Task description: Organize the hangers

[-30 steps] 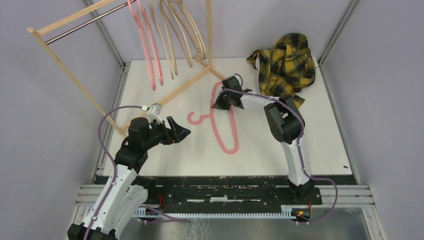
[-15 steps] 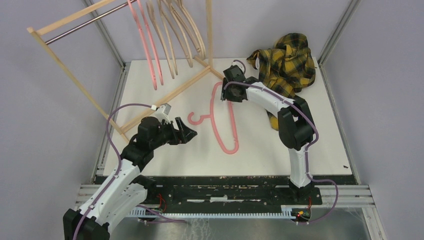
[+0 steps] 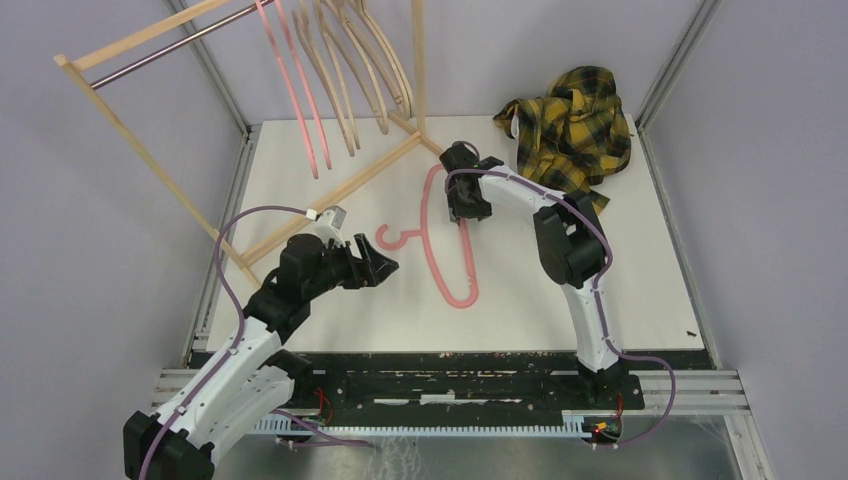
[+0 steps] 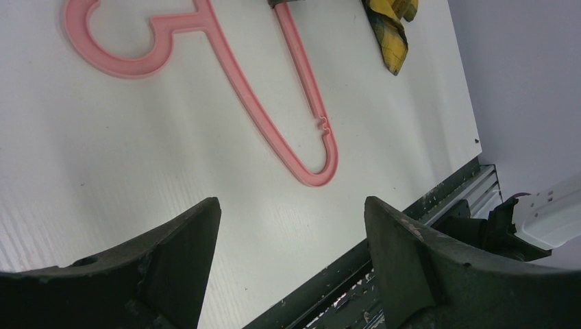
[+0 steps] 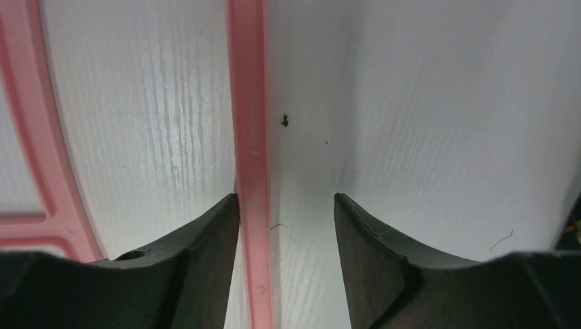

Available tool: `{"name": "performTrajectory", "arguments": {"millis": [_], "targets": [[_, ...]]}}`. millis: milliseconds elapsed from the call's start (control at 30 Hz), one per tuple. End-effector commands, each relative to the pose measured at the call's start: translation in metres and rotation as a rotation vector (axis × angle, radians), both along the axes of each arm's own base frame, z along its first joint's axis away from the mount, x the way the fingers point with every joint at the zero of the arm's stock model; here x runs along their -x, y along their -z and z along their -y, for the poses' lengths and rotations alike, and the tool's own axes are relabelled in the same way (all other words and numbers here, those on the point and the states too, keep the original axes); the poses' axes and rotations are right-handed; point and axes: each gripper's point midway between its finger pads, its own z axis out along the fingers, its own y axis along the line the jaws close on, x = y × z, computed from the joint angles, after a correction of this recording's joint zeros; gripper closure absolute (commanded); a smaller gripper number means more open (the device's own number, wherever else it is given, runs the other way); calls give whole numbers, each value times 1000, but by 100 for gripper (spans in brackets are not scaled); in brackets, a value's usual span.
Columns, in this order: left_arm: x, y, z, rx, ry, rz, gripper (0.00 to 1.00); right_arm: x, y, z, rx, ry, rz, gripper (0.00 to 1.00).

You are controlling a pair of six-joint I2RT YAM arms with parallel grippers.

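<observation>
Now | white table (image 3: 620,260), grey walls (image 3: 770,200) | left end effector (image 4: 291,205) parted | right end effector (image 5: 286,209) parted

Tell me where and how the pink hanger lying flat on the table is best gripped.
Take the straight bottom bar from directly above, pinching across its thin width. The pink hanger lies flat on the table, so a side approach likely cannot get under it. The open right tool straddles that bar.

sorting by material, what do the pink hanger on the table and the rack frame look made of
Pink hanger: likely moulded plastic, smooth with slight sheen, uniform colour, moulded notch. Rack frame: looks like bare pale wood, matt, square slats.
</observation>
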Motion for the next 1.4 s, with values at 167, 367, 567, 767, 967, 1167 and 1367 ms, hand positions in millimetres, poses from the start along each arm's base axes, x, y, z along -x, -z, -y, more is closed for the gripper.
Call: {"name": "performTrajectory", "arguments": {"millis": [167,367,567,767,967,1167,1367], "targets": [[-7,-10,5,45,-18,33,17,-14,3,-3,36,-43,6,46],[-6,-6,5,45,-19,22,18,-4,26,0,59,-76,-55,61],[-6,-5,6,47,-20,19,18,6,38,9,84,-74,-75,98],[-4,-3,8,52,-15,14,18,0,14,-6,-72,-29,11,99],[0,8,17,69,-8,3,19,-9,-37,-21,-229,-3,86,99],[-1,23,27,72,-4,-11,20,-7,-73,-23,-278,-14,128,99],[-5,35,39,94,-13,19,21,-3,-89,-26,-333,-8,146,99]]}}
